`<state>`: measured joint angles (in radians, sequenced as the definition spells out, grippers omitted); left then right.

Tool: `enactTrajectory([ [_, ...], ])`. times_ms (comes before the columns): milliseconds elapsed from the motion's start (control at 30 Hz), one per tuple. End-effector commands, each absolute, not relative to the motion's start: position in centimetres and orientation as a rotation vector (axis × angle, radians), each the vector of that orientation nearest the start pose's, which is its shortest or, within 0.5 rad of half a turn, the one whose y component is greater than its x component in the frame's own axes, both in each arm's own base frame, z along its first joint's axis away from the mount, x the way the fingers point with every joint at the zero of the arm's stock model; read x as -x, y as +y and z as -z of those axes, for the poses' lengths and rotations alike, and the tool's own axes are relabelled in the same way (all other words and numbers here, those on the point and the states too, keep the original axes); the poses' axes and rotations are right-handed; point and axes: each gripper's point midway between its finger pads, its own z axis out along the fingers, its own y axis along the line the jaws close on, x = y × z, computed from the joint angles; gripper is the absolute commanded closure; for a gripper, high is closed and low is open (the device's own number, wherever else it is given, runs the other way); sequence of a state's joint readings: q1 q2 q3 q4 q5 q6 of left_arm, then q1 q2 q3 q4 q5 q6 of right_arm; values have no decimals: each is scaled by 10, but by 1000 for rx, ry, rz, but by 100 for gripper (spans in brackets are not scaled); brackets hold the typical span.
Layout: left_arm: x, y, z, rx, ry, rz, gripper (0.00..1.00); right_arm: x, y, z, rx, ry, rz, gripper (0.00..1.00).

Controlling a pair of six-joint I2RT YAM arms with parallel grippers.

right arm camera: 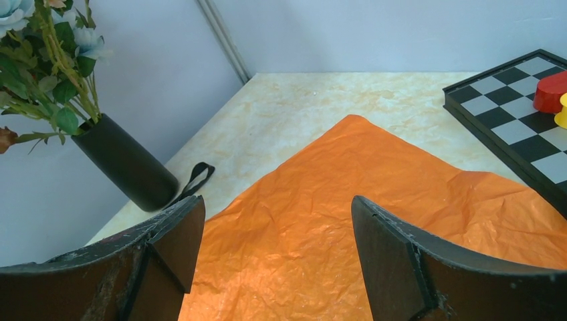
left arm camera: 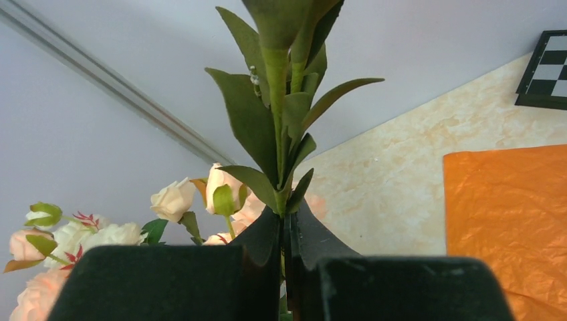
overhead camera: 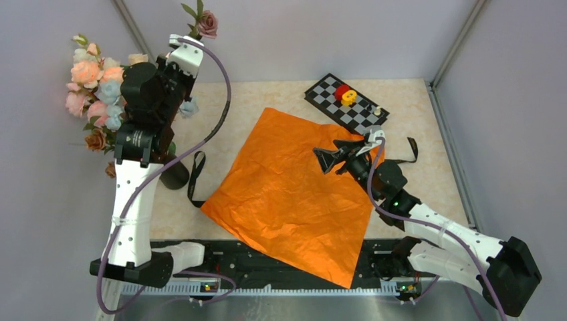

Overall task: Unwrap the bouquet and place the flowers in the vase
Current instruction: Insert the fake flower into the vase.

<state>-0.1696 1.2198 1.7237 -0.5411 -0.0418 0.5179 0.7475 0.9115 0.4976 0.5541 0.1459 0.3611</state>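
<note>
The bouquet's orange paper (overhead camera: 294, 194) lies spread flat on the table, and its black ribbon (overhead camera: 195, 177) lies loose beside it. The black vase (overhead camera: 175, 175) stands at the left, tilted in the right wrist view (right arm camera: 124, 164), and pastel flowers (overhead camera: 93, 87) rise out of it. My left gripper (left arm camera: 287, 221) is raised by the vase, shut on the green leafy stem (left arm camera: 277, 100) of one flower whose mauve bloom (overhead camera: 207, 23) sticks up past the wrist. My right gripper (right arm camera: 277, 227) hovers open over the paper (right arm camera: 374, 200), with nothing between its fingers.
A black-and-white chessboard (overhead camera: 348, 103) with a red piece (right arm camera: 551, 90) and a yellow one lies at the back right, touching the paper's corner. A second black strap (overhead camera: 409, 150) lies right of the right gripper. Grey walls close in on three sides.
</note>
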Motion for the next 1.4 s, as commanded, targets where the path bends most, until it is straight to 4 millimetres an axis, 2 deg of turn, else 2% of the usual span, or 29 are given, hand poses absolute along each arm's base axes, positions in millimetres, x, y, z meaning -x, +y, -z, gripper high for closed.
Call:
enactTrajectory([
  [0, -345, -30, -506, -474, 1474, -290, 100, -272, 235, -292, 146, 1416, -828, 19],
  [233, -340, -11, -479, -440, 1538, -344, 100, -271, 236, -291, 149, 1415, -836, 19],
  [600, -337, 1, -473, -387, 1572, -360, 100, -271, 238, -290, 155, 1422, -841, 19],
  [1133, -350, 31, -434, -297, 1656, -407, 100, -271, 239, -287, 162, 1432, -842, 19],
  [1267, -350, 33, -429, -289, 1660, -405, 100, -271, 240, -287, 166, 1437, -842, 19],
  [1367, -348, 33, -432, -289, 1650, -409, 100, -271, 240, -287, 168, 1436, -842, 19],
])
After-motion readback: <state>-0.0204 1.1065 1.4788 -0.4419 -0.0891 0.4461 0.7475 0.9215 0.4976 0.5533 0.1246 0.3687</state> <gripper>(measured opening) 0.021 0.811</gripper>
